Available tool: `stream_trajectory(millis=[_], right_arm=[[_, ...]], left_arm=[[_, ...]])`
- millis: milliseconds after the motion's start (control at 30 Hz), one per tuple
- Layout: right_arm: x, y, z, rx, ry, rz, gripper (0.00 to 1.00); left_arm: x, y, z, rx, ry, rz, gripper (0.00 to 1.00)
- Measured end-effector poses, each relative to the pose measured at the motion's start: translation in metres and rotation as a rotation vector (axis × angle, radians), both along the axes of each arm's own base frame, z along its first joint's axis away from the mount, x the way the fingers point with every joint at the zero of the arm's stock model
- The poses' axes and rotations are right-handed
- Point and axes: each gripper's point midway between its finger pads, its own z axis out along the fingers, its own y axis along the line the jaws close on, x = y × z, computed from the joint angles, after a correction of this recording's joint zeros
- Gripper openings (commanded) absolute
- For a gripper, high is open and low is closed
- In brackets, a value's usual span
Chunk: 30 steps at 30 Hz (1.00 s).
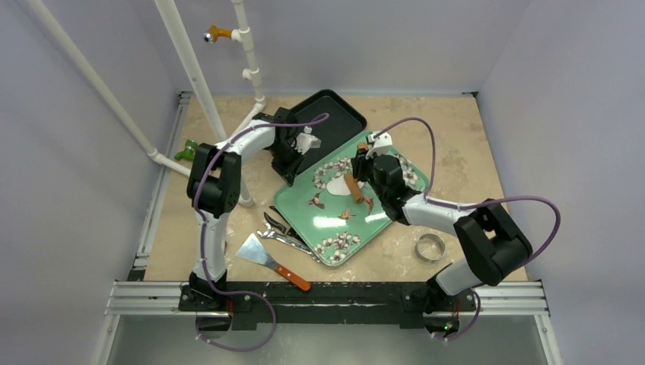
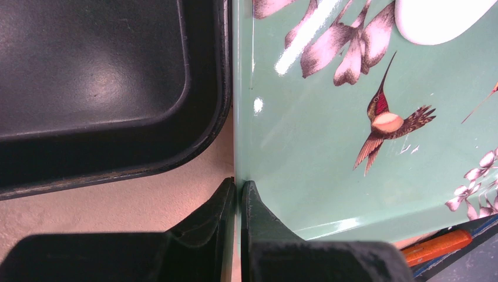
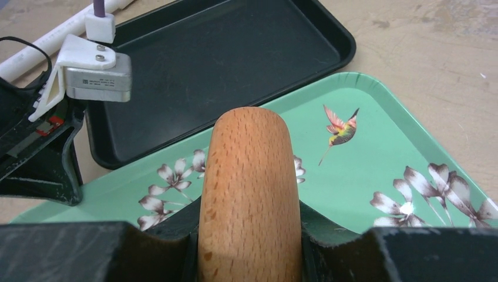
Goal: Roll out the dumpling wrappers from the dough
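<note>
One dumpling wrapper [image 1: 336, 185], a flat white patch of dough [image 2: 437, 20], lies on the far half of the green flowered tray [image 1: 335, 224]. My right gripper [image 1: 359, 175] is shut on a wooden rolling pin [image 3: 246, 188], which hangs over the tray just right of the dough [image 1: 353, 188]. In the right wrist view the pin fills the gap of that gripper [image 3: 246, 208] and hides the dough. My left gripper [image 2: 238, 187] is shut on the green tray's left rim [image 2: 241, 117]; from above it [image 1: 292, 169] sits at the tray's far-left edge.
A black tray [image 1: 328, 115] lies behind the green one, edge to edge with it [image 2: 88, 76]. A metal wrench, black-handled pruning shears and a scraper with an orange handle [image 1: 268, 258] lie near the front left. A shiny metal ring [image 1: 430, 246] rests at the front right. White pipes [image 1: 190, 68] stand at the back left.
</note>
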Motion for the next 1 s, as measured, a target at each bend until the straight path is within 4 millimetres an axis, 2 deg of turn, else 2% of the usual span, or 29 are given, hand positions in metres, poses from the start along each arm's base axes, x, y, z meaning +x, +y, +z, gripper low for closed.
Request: stream_trajectory(millis=[200, 400, 667, 867, 1000], right_arm=[[-0.004, -0.013, 0.001, 0.023, -0.011, -0.105, 0.00], [0.001, -0.025, 0.003, 0.003, 0.001, -0.183, 0.00], [-0.003, -0.034, 0.003, -0.051, 0.010, -0.195, 0.00], [-0.004, -0.031, 0.004, -0.081, 0.005, -0.147, 0.00], [-0.004, -0.027, 0.006, -0.098, -0.004, -0.113, 0.00]], left_arm=[[0.000, -0.001, 0.000, 0.001, -0.002, 0.000, 0.00], [0.000, -0.005, 0.002, 0.028, -0.021, -0.022, 0.00], [0.016, -0.023, 0.002, 0.081, -0.067, -0.079, 0.00], [0.017, -0.026, -0.001, 0.126, -0.090, -0.107, 0.00], [0.017, -0.027, -0.001, 0.124, -0.089, -0.107, 0.14]])
